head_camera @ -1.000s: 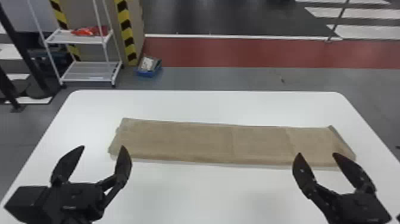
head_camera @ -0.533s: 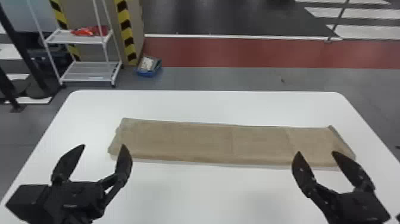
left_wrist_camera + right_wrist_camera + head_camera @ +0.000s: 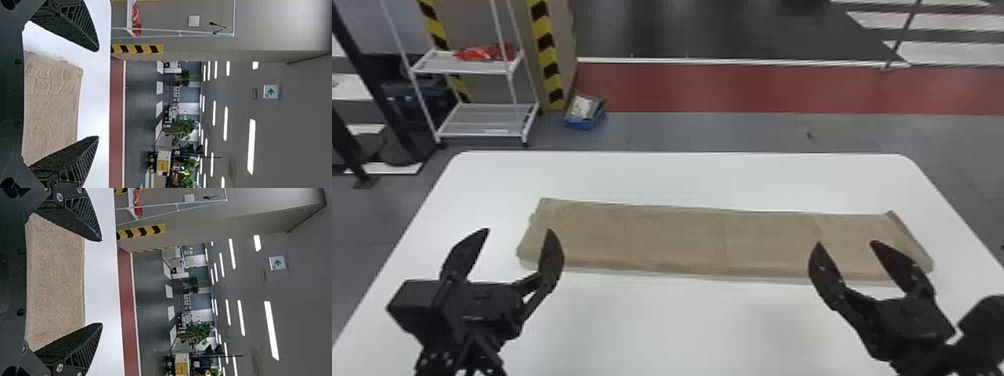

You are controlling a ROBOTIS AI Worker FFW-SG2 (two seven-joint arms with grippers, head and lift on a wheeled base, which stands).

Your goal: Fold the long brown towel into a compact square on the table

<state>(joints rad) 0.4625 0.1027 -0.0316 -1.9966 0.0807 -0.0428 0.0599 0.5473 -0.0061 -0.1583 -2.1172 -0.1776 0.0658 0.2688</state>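
The brown towel lies flat as a long strip from left to right across the white table. My left gripper stands open at the towel's left end, on its near side, holding nothing. Open as well, my right gripper is at the near side of the towel's right part, its fingertips overlapping the cloth in the head view. In the left wrist view the towel end shows between the spread fingers of the left gripper. Towel cloth also appears between the fingers of the right gripper.
Beyond the table's far left corner stands a white wire shelf with a red item on it. A blue bin sits on the floor beside a striped post. Bare tabletop surrounds the towel.
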